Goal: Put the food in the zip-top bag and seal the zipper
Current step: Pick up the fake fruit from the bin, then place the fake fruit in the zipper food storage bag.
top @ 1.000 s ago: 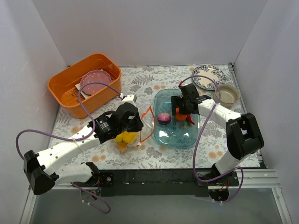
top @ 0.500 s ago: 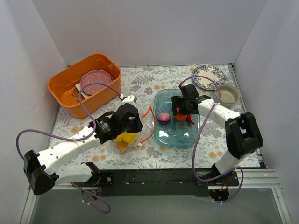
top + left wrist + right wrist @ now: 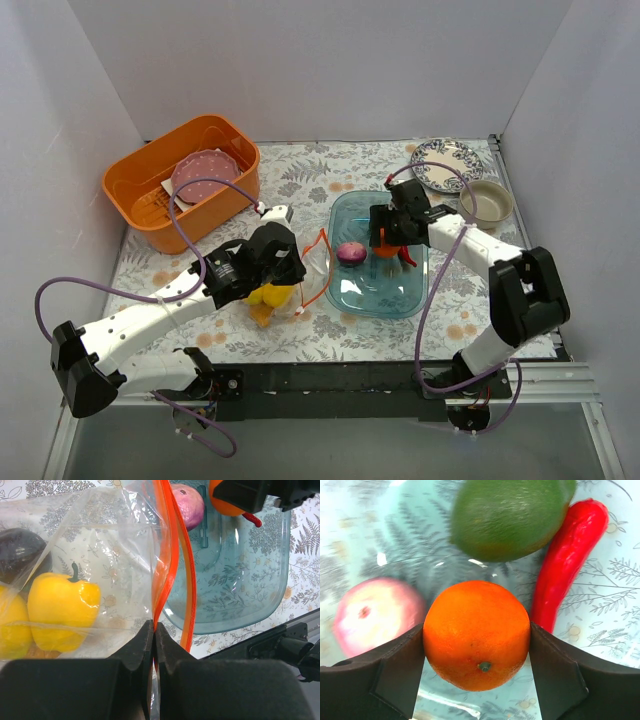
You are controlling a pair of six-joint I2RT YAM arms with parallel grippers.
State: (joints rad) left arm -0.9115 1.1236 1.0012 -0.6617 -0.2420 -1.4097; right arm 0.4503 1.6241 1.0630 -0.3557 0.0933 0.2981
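My left gripper [image 3: 154, 627] is shut on the near edge of the zip-top bag [image 3: 110, 545], right beside its orange-red zipper [image 3: 170, 555]. The bag's mouth gapes toward the blue tray [image 3: 240, 580]. Inside the bag lie a yellow pepper [image 3: 62, 607], a lemon [image 3: 10, 627] and a dark round fruit [image 3: 17, 552]. My right gripper [image 3: 476, 645] is down in the tray, both pads pressed against the orange [image 3: 476, 632]. A green fruit [image 3: 507, 515], the red chili [image 3: 567, 555] and the purple onion [image 3: 375, 612] lie around it. From above, the onion [image 3: 351, 252] sits left of the right gripper [image 3: 388, 240].
An orange basket [image 3: 180, 180] holding a pink plate [image 3: 205, 178] stands at the back left. A patterned plate [image 3: 445, 165] and a beige bowl [image 3: 486, 203] sit at the back right. White walls close in both sides.
The right jaws have narrowed onto the orange, and the right arm has shifted slightly. The left arm and the bag have stayed put.
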